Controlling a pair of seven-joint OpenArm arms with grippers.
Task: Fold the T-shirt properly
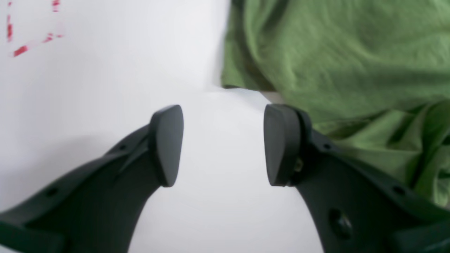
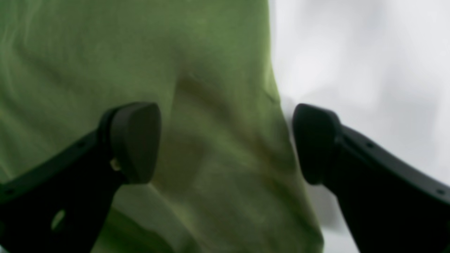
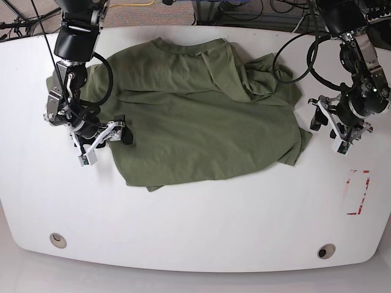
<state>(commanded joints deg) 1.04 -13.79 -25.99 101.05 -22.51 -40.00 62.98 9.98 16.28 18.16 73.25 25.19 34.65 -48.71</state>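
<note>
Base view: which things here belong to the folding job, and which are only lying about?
Belong to the job:
- olive-green, wrinkled cotton T-shirt
- left gripper, open over bare table
- right gripper, open over the shirt's edge

Only lying about:
- white table
- red tape marking
- two round metal holes

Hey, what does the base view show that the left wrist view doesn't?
Only the base view shows the whole T-shirt spread crumpled on the white table, the right gripper at its sleeve edge, and both arms. Only the left wrist view shows up close that the left gripper has its jaws open over bare table beside the cloth, holding nothing. Both show the green shirt, the white table and the red marks on it.
</note>
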